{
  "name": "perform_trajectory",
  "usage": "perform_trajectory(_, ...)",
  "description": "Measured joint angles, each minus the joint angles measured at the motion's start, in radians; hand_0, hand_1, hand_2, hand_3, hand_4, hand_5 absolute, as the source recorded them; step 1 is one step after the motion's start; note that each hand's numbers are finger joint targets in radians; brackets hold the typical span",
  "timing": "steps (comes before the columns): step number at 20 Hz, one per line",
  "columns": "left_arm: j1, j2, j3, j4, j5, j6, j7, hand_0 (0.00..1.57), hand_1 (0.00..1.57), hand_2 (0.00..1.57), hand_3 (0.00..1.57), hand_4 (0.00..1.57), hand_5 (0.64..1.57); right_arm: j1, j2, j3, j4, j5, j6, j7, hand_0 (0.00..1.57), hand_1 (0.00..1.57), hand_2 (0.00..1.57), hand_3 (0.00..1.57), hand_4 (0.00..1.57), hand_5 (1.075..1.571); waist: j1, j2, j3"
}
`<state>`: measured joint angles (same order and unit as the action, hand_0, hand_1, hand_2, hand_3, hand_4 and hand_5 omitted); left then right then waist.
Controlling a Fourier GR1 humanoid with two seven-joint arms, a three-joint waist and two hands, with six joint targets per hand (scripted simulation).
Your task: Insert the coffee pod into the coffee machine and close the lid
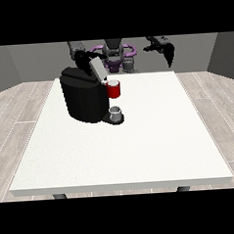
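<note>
Black coffee machine, lid raised, grey cup beneath; robot hand at view's right uncurled

I see a black coffee machine with a pale grey lid and a red front part. Under that red part sits a grey cup. The table is plain white. Both hands, at the view's left and right, are black. The robot's torso shows purple and grey. The floor is pale wood-grain planks.
</note>
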<state>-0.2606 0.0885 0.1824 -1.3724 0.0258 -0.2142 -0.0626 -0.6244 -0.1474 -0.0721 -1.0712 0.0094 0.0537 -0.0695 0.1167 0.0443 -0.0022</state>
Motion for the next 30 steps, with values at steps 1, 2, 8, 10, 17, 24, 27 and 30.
perform_trajectory(1, 0.002, 0.005, -0.001, 0.0, -0.001, -0.002, -0.002, 0.0, 0.0, 0.0, 0.0, 0.0, 1.571, -0.014, 0.0, -0.001, 0.004, 0.0, 0.0, 0.007, 0.0, 0.0, 0.0, 0.0, 0.0, 1.571, 0.003, 0.002, 0.0003)
perform_trajectory(2, -0.006, 0.016, 0.007, 0.002, 0.006, -0.004, -0.003, 0.0, 0.0, 0.0, 0.0, 0.0, 1.571, -0.019, -0.002, -0.002, 0.006, 0.003, 0.004, -0.009, 0.0, 0.0, 0.0, 0.0, 0.0, 1.571, 0.002, 0.009, -0.0003)
perform_trajectory(8, -0.006, 0.033, 0.007, 0.008, 0.017, -0.012, -0.022, 0.0, 0.0, 0.0, 0.0, 0.0, 1.571, -0.051, -0.004, -0.002, 0.032, 0.018, 0.006, -0.023, 0.0, 0.0, 0.0, 0.0, 0.18, 1.571, 0.009, 0.029, -0.0008)
perform_trajectory(10, -0.006, 0.023, -0.002, 0.017, 0.008, 0.004, -0.017, 0.0, 0.0, 0.0, 0.0, 0.0, 1.571, -0.061, 0.012, 0.015, 0.037, 0.034, -0.002, -0.011, 0.0, 0.0, 0.0, 0.0, 0.15, 1.571, 0.003, 0.024, -0.0004)
perform_trajectory(17, -0.004, 0.033, -0.001, 0.037, 0.005, 0.022, -0.022, 0.0, 0.0, 0.0, 0.0, 0.15, 1.571, -0.128, 0.043, 0.051, 0.048, 0.075, -0.011, 0.042, 0.0, 0.0, 0.0, 0.0, 0.12, 1.571, 0.009, 0.013, 0.0016)
perform_trajectory(24, -0.018, 0.047, 0.003, 0.061, 0.018, 0.012, -0.062, 0.0, 0.0, 0.0, 0.0, 0.0, 1.571, -0.196, 0.059, 0.067, 0.07, 0.129, -0.039, 0.029, 0.0, 0.0, 0.0, 0.0, 0.07, 1.571, 0.024, 0.044, 0.0019)
perform_trajectory(27, -0.016, 0.047, -0.001, 0.055, 0.025, 0.012, -0.053, 0.0, 0.0, 0.0, 0.0, 0.12, 1.571, -0.194, 0.064, 0.062, 0.075, 0.123, -0.021, 0.018, 0.0, 0.0, 0.0, 0.0, 0.03, 1.571, 0.017, 0.03, 0.0021)
perform_trajectory(30, -0.015, 0.042, -0.01, 0.039, 0.026, 0.012, -0.056, 0.0, 0.0, 0.0, 0.0, 0.2, 1.571, -0.18, 0.086, 0.067, 0.07, 0.12, -0.017, -0.018, 0.0, 0.0, 0.0, 0.0, 0.18, 1.571, 0.015, 0.018, 0.0019)
